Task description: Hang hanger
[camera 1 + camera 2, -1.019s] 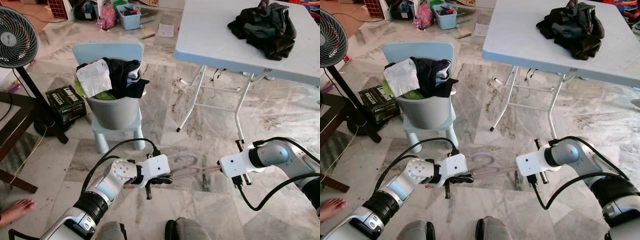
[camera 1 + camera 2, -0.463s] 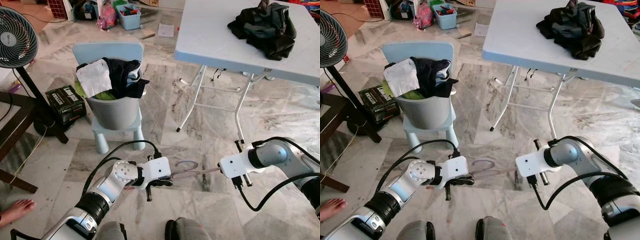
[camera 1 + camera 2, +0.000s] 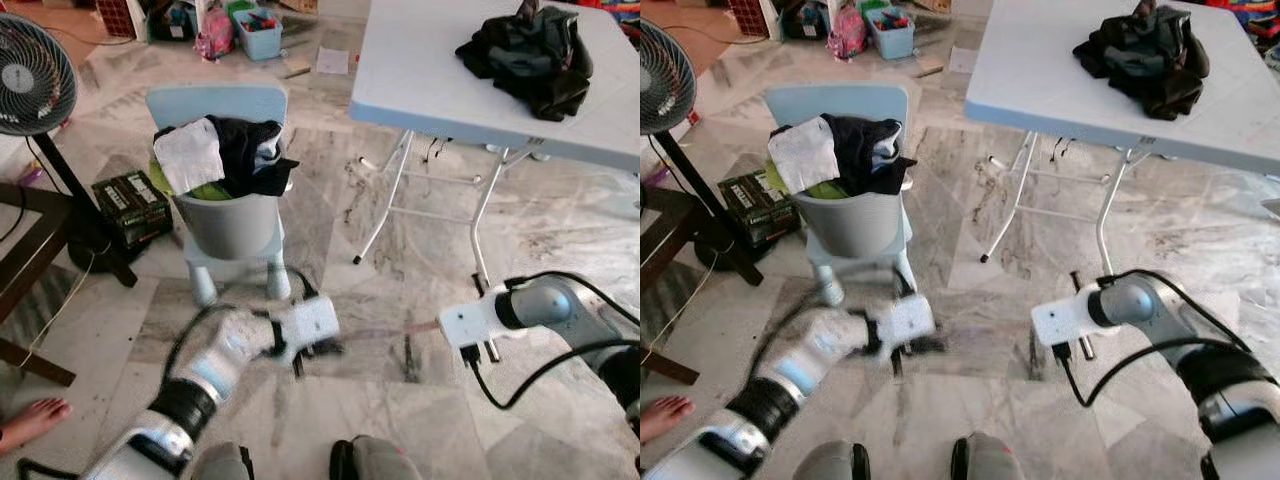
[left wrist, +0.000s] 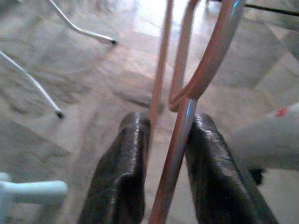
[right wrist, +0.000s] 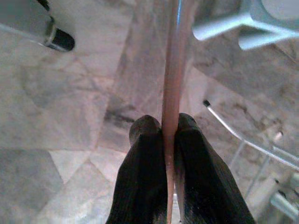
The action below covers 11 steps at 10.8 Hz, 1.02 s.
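A grey bucket point(image 3: 232, 225) of clothes sat on a blue chair point(image 3: 215, 102), near a fan point(image 3: 32, 75), and dark clothing point(image 3: 527, 55) lay on the table point(image 3: 430, 70).

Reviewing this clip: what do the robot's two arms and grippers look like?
Both arms are silver with black joint bands, white boxy wrist housings and looping black cables. The left gripper and right gripper each have two long, glossy black, rounded fingers.
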Available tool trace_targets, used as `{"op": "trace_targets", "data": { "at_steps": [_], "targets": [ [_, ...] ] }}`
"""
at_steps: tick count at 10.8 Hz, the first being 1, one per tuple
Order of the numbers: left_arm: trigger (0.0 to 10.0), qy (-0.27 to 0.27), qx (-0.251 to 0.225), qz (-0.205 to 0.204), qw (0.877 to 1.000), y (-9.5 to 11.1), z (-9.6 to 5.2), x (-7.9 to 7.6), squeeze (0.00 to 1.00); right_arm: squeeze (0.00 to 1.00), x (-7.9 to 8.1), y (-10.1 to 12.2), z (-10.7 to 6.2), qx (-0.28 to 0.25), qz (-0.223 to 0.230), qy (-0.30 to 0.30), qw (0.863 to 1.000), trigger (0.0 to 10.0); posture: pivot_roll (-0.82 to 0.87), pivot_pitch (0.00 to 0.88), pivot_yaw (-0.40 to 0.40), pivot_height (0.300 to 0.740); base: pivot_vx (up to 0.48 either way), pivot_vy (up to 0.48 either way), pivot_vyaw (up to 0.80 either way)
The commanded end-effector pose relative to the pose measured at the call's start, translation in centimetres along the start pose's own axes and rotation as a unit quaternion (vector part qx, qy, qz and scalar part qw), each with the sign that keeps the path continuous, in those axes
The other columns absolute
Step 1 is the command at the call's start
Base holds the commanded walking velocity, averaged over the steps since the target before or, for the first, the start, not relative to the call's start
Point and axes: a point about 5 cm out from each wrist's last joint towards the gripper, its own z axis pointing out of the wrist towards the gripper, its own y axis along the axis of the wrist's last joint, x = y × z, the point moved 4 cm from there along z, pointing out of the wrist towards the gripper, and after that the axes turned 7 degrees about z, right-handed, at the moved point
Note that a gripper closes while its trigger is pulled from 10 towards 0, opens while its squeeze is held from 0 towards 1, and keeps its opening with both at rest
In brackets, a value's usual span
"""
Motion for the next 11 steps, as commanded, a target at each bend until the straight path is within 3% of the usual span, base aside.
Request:
{"op": "trace_targets", "data": {
  "at_steps": [1,2,3,4,6,7,8,9,10,11],
  "targets": [
    [10.0,0.02,-0.019,0.007,1.0,1.0,-0.3,0.9,1.0,0.0,0.4,-0.7,0.1,0.019,0.0,0.01,1.0,0.0,-0.08,0.084,-0.088,0.74,0.0,0.0,0.0],
    [10.0,0.041,-0.036,0.01,0.998,1.6,-1.3,1.3,1.0,0.0,0.6,-1.3,0.3,0.023,0.023,-0.003,0.999,0.0,-0.08,0.082,-0.083,0.74,0.0,0.0,0.0],
    [10.0,0.074,-0.068,-0.015,0.995,2.2,-3.0,1.3,1.0,0.0,0.8,-1.7,0.7,0.006,0.097,-0.031,0.995,0.0,-0.08,0.087,-0.083,0.74,0.0,0.0,0.0],
    [10.0,0.109,-0.08,-0.045,0.99,1.8,-4.5,0.8,1.0,0.0,1.5,-2.7,0.9,0.016,0.131,-0.049,0.99,0.0,-0.07,0.09,-0.084,0.74,0.0,0.0,0.0],
    [10.0,0.126,-0.074,-0.072,0.987,0.7,-5.4,-0.2,1.0,0.0,2.1,-3.1,1.3,0.016,0.162,-0.066,0.984,0.0,-0.07,0.094,-0.085,0.74,0.0,0.0,0.0],
    [10.0,0.15,-0.071,-0.086,0.982,0.3,-5.9,-0.5,1.0,0.0,2.4,-3.7,1.6,0.019,0.195,-0.089,0.977,0.0,-0.06,0.095,-0.087,0.74,0.0,0.0,0.0],
    [10.0,0.193,-0.07,-0.102,0.973,-0.2,-6.4,0.0,1.0,0.0,2.4,-4.7,1.5,0.024,0.247,-0.128,0.96,0.0,-0.06,0.095,-0.087,0.74,0.0,0.0,0.0],
    [10.0,0.242,-0.053,-0.135,0.96,-1.3,-7.1,0.4,1.0,0.0,1.8,-5.5,1.2,-0.008,0.371,-0.197,0.907,0.0,-0.06,0.104,-0.099,0.74,0.0,0.0,0.0],
    [10.0,0.29,-0.039,-0.17,0.941,-2.4,-8.1,0.9,1.0,0.0,1.2,-6.1,0.6,-0.056,0.515,-0.269,0.812,1.1,-0.06,0.109,-0.101,0.74,0.0,0.0,0.0],
    [10.0,0.342,-0.036,-0.204,0.917,-3.2,-9.1,1.8,1.0,0.0,1.5,-6.2,0.6,-0.085,0.601,-0.306,0.734,1.3,-0.06,0.114,-0.102,0.74,0.0,0.0,0.0]
  ]
}}
